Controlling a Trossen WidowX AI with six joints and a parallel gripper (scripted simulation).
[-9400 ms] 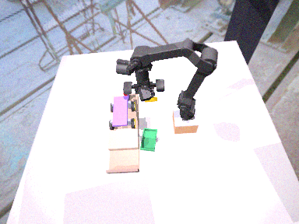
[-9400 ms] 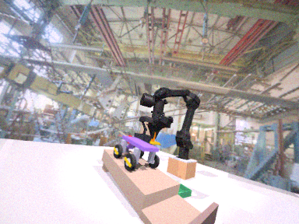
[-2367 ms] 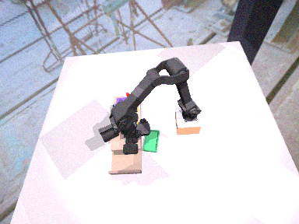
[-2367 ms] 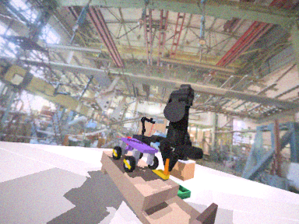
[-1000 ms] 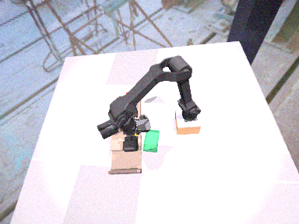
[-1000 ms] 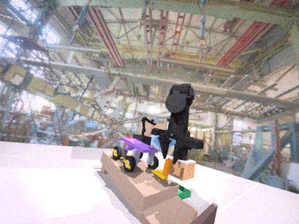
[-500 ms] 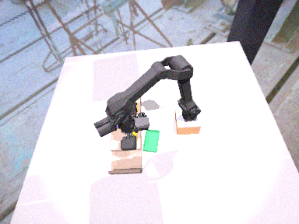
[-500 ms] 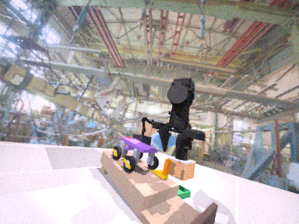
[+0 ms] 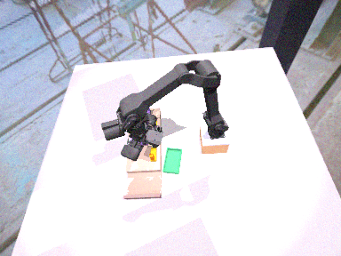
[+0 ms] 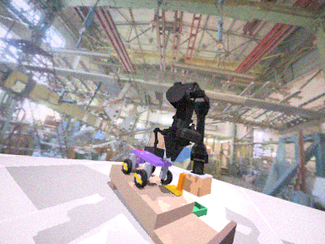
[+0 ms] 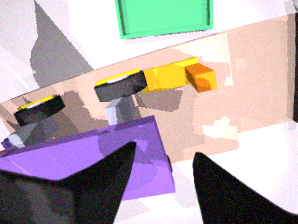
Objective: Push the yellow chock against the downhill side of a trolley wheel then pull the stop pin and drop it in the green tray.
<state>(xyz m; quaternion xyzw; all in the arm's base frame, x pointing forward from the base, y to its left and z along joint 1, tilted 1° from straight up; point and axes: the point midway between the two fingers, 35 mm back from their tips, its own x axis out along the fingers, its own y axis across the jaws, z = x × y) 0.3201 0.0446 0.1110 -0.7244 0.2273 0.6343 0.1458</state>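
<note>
The purple trolley (image 10: 150,158) (image 11: 85,162) stands on the ramp (image 9: 143,166) (image 10: 140,207) (image 11: 260,75); the arm mostly hides it in the top view. The yellow chock (image 9: 153,156) (image 10: 173,190) (image 11: 167,76) lies on the ramp with its end against the downhill side of one wheel (image 11: 120,86), with no gap visible in the wrist view. Its orange handle (image 10: 181,183) (image 11: 201,78) stands up. Only a trace of the red pin head (image 10: 140,149) shows behind the trolley deck. The green tray (image 9: 172,161) (image 10: 200,208) (image 11: 167,17) is empty. My gripper (image 11: 164,152) is open and empty, above the trolley's downhill end.
The arm's base stands on an orange-sided block (image 9: 214,148) (image 10: 199,185) to the right of the tray. The ramp has a step down to a lower section (image 9: 144,184) with a raised lip at its end (image 10: 224,235). The tray lies beside the ramp.
</note>
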